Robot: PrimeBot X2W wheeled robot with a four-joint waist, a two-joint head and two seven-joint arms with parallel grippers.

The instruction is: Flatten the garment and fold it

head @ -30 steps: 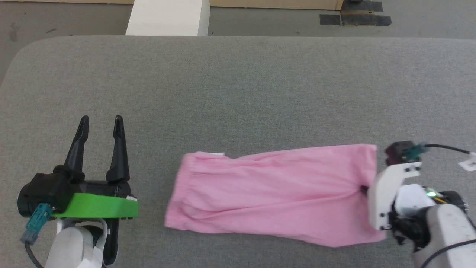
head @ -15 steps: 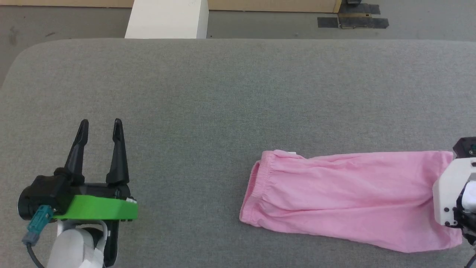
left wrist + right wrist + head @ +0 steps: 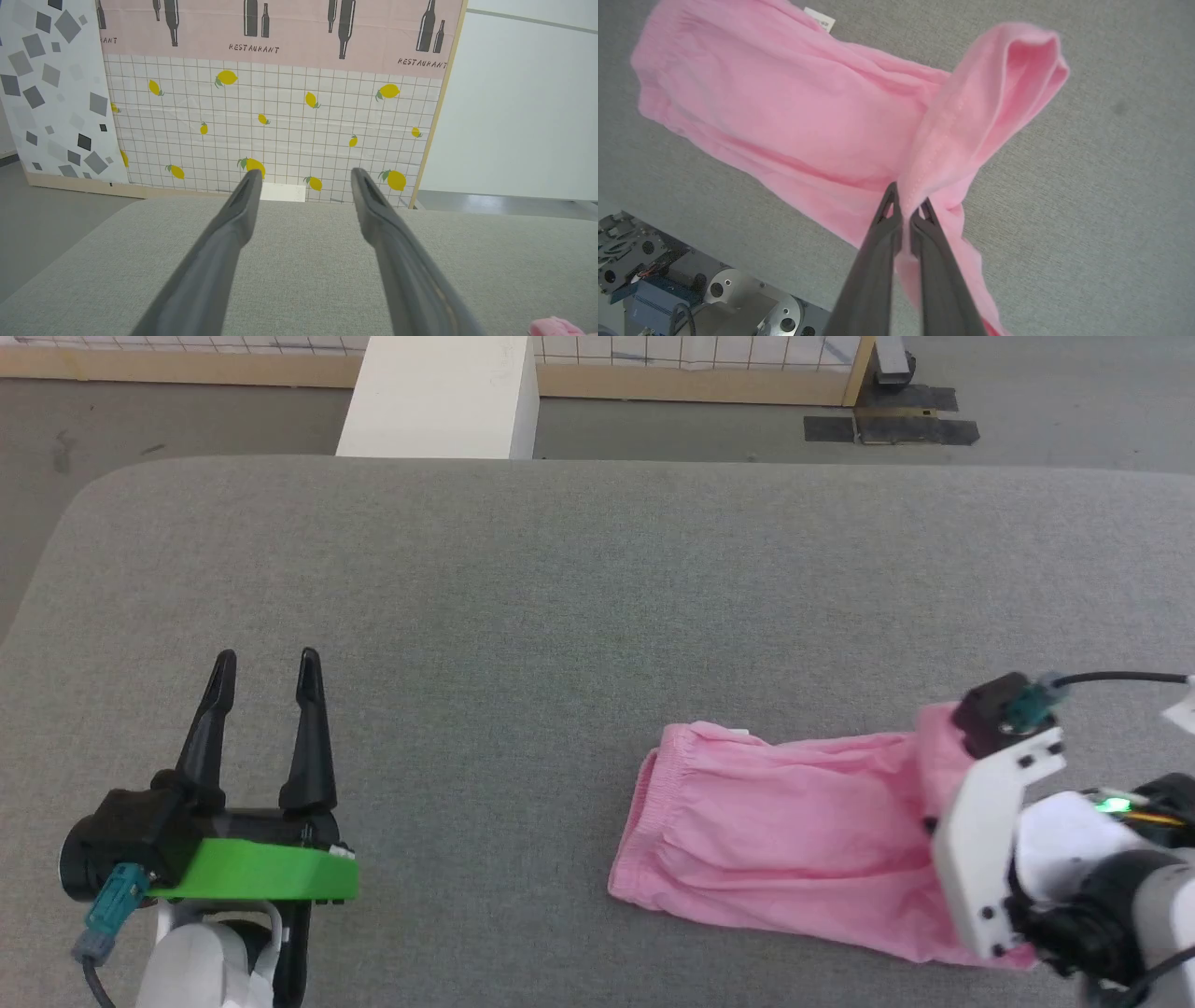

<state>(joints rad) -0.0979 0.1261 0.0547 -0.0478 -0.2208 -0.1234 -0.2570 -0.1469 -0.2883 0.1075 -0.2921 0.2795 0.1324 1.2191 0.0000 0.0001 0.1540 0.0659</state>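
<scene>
The light pink garment [image 3: 784, 831] lies on the grey table [image 3: 560, 607] at the right, its gathered waistband [image 3: 653, 812] toward the left and a small white tag [image 3: 819, 18] at its far edge. My right gripper [image 3: 906, 198] is shut on the hem end, which is lifted and curls over the rest of the cloth [image 3: 784, 116]. In the head view the white wrist bracket [image 3: 990, 840] hides those fingers. My left gripper [image 3: 266, 667] rests open at the lower left, well apart from the cloth, with nothing between its fingers [image 3: 238, 219]. A pink corner [image 3: 556, 326] shows at its lower right.
A white block [image 3: 439, 397] stands beyond the table's far edge. Dark tape patches [image 3: 887, 425] mark the floor. A lemon-print partition [image 3: 280, 116] rises behind the table. The robot's base [image 3: 644, 280] sits below the near table edge.
The garment was dragged to the right across the table. Since then the right gripper has raised the hem end and carried it back left over the cloth. The left arm stays put; the camera shifted slightly.
</scene>
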